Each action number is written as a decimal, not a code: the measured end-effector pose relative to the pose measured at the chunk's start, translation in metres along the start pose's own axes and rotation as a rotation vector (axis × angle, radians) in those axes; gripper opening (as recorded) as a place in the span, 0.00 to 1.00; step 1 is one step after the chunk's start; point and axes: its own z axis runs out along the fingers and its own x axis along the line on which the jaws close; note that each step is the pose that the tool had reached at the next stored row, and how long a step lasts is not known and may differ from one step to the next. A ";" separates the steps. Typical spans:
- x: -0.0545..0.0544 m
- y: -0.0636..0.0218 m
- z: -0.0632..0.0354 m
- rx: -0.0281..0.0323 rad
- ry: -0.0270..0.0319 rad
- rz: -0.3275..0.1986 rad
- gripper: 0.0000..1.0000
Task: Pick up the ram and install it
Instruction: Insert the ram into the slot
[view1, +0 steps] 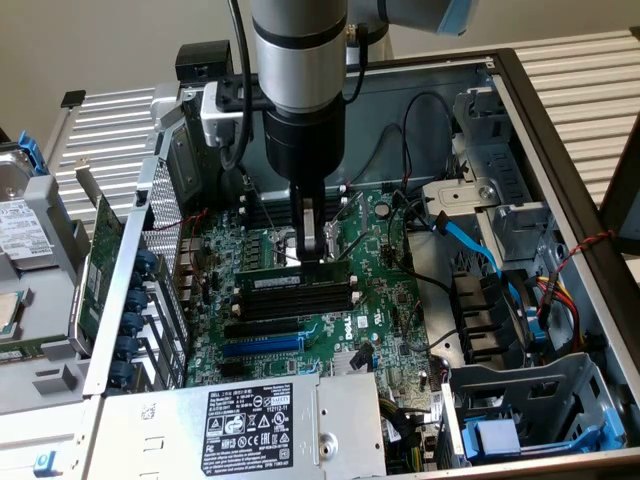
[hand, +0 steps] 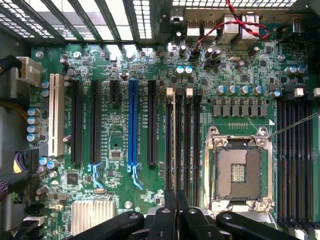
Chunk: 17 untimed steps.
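Landmark: blue expansion slot (view1: 262, 343) (hand: 132, 122) on the green motherboard (view1: 375, 300) (hand: 150, 65) inside an open computer case (view1: 560, 130).
Arm: silver and black robot arm (view1: 298, 60), reaching straight down into the case on the side of the blue expansion slot where the memory slots lie.
Gripper: gripper (view1: 318, 256) (hand: 176, 220), its fingers drawn almost together and pinching the upper edge of the ram near its middle.
Ram: ram (view1: 290, 282), a thin green stick with a row of black chips. It stands upright on its long edge, parallel to the blue expansion slot, at the bank of memory slots. Whether it is pressed fully home cannot be told.
Memory slots: black memory slots (view1: 297, 302) (hand: 189, 140), side by side, parallel to the blue expansion slot, with one black expansion slot (view1: 258, 326) (hand: 151, 122) between.
CPU socket: metal-framed CPU socket (hand: 239, 170), beyond the memory slots from the blue expansion slot.
Power supply: grey power supply (view1: 345, 420) with a black label, on the side of the blue expansion slot opposite the ram.
Blue cable: flat blue cable (view1: 470, 240), well apart from the blue expansion slot, towards the exterior view's right.
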 end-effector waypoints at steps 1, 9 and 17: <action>0.000 0.0000 0.0005 -0.0006 -0.0001 0.000 0.12; 0.000 -0.0002 0.0033 -0.0005 0.0076 0.000 0.12; -0.003 -0.0002 0.0055 0.0001 0.0233 -0.002 0.12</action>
